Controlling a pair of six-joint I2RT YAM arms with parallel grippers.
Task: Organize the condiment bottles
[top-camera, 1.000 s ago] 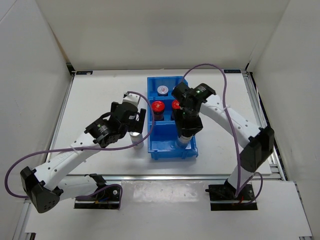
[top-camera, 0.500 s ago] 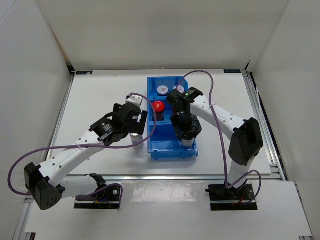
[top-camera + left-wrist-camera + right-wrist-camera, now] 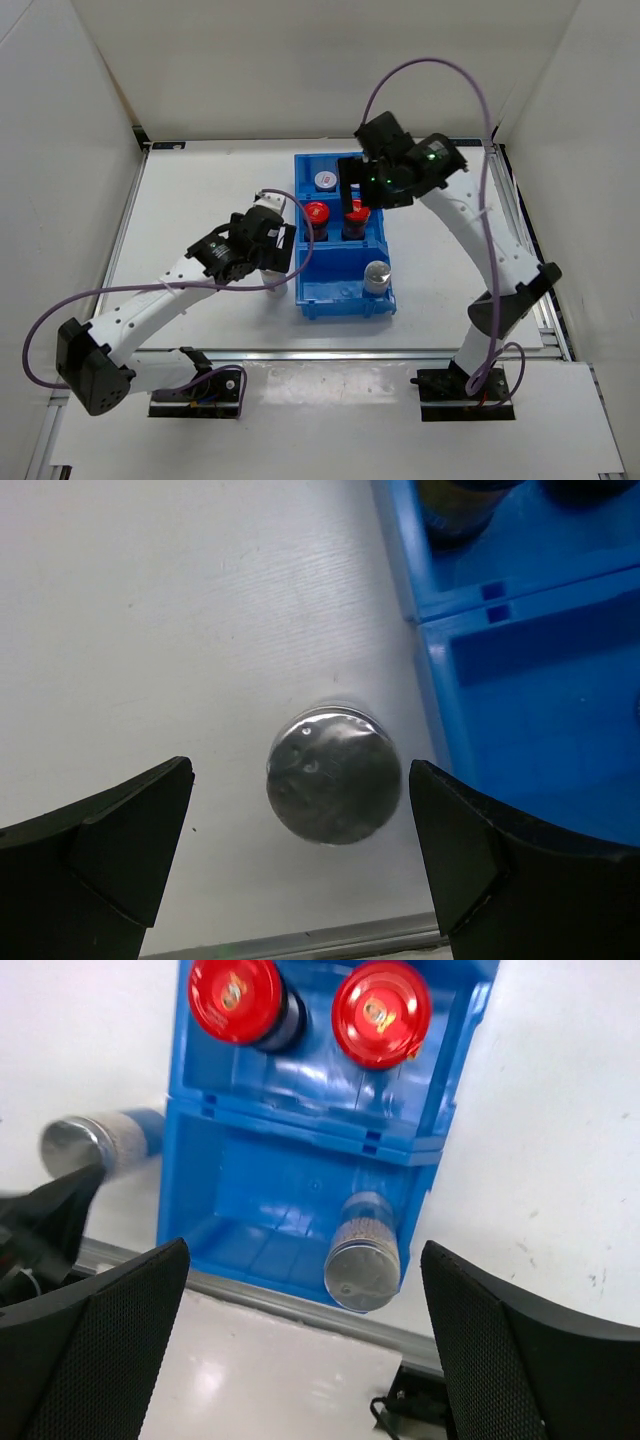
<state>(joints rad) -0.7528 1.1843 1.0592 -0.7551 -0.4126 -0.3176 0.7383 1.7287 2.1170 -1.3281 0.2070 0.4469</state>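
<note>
A: How did the left pincer [image 3: 300, 775] stand?

B: Spread wide, gripping nothing. A silver bottle [image 3: 333, 773] stood upright on the table [image 3: 150, 630] straight below it, between the two fingers [image 3: 110, 850]. A strip of bare table showed on either side of its shiny top.

A: And farther out from it?

B: Just past its right finger lay the blue bin [image 3: 520, 680], close beside that bottle. At the far edge of the wrist view the foot of a dark bottle showed inside the bin.

A: The right pincer [image 3: 305, 1250]?

B: Also spread wide and holding nothing, hanging well above the bin. Below it, toward its right finger, a second silver bottle [image 3: 362, 1260] stood upright in the end compartment, tucked into the corner against the wall.

A: Beyond that?

B: Past the fingertips, in the middle compartment, two red-capped bottles [image 3: 237, 995] stood side by side, near each other but apart. Off toward its left finger, outside the bin wall, the first silver bottle showed on the table.

A: Any others?

B: From overhead, a white-capped bottle [image 3: 325, 180] sat in the far compartment, just left of that pincer. Whether a partner stood beside it I could not tell; the pincer covered that spot.
</note>
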